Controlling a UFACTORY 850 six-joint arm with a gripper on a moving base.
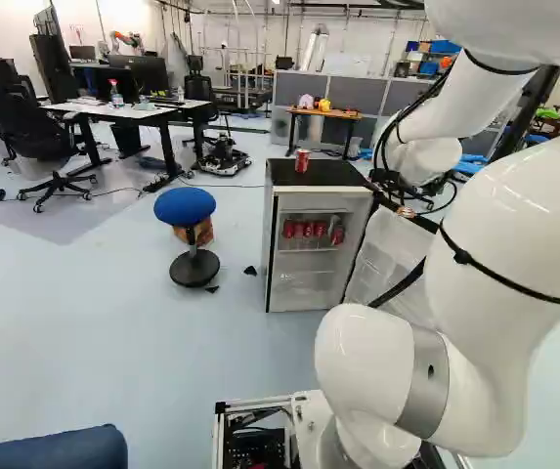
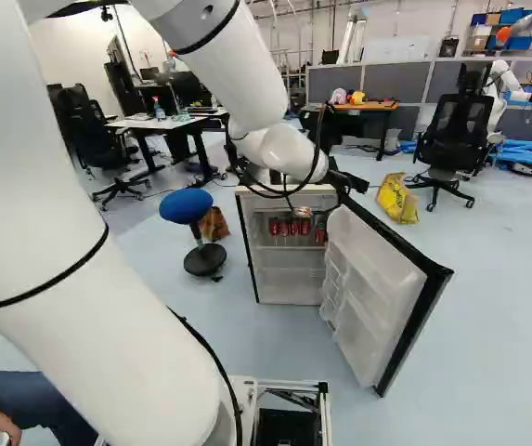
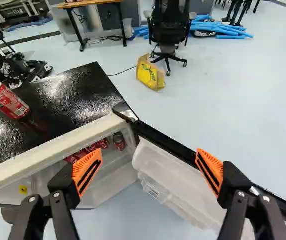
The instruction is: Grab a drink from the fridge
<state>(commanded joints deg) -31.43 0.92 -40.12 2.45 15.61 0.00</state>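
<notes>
Inside the fridge [image 1: 333, 174], cans [image 1: 309, 231] upright, long axes vertical; in wrist view, one pad [image 3: 81, 164] partly hides them. Jaws wide open, empty.

Fridge [image 1: 323, 200] ahead in both rear views, close below wrist view

A blue-topped stool [image 1: 186, 204] is standing near a brown bag [image 2: 215, 226]; a black office chair [image 3: 169, 31] is standing beside a yellow bag [image 3: 149, 75] (blue tubes [image 3: 223, 29] are lying beyond).

Ahead of the gripper [image 2: 352, 180]: glossy black flat fridge top [image 3: 65, 95], shiny red cylindrical metal can [image 3: 8, 101], smooth translucent plastic door bin [image 3: 175, 187].
</notes>
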